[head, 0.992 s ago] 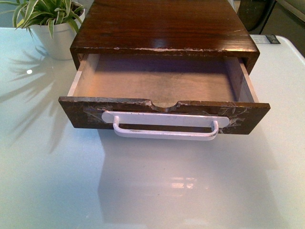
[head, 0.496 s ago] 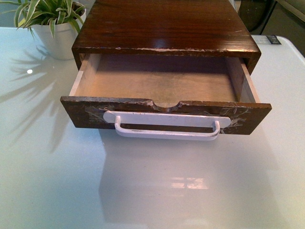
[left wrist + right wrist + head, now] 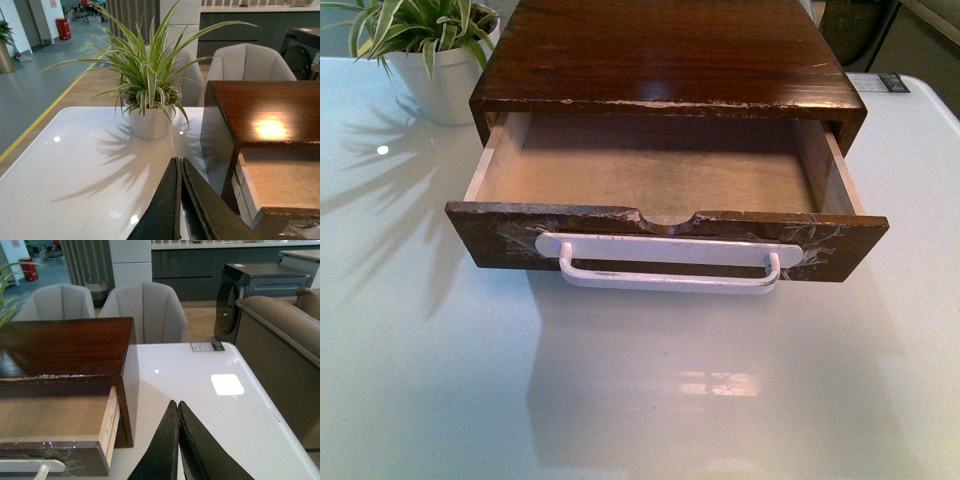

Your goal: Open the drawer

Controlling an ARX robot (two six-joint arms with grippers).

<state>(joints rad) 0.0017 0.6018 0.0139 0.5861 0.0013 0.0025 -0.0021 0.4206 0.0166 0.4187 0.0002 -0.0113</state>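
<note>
The drawer [image 3: 665, 245] is pulled well out of its dark-brown wooden cabinet [image 3: 665, 55], showing its pale, empty interior [image 3: 650, 165]. Its white bar handle [image 3: 668, 268] is taped to the front below a half-round notch. Neither arm shows in the front view. My left gripper [image 3: 179, 162] is shut and empty, over the table to the left of the drawer [image 3: 270, 185]. My right gripper [image 3: 177, 405] is shut and empty, over the table to the right of the drawer [image 3: 55, 422].
A potted spider plant [image 3: 425, 45] stands at the back left of the white glossy table [image 3: 640, 390]; it also shows in the left wrist view [image 3: 147, 95]. Chairs [image 3: 142, 310] stand behind the table, and a sofa [image 3: 280, 350] lies off its right edge.
</note>
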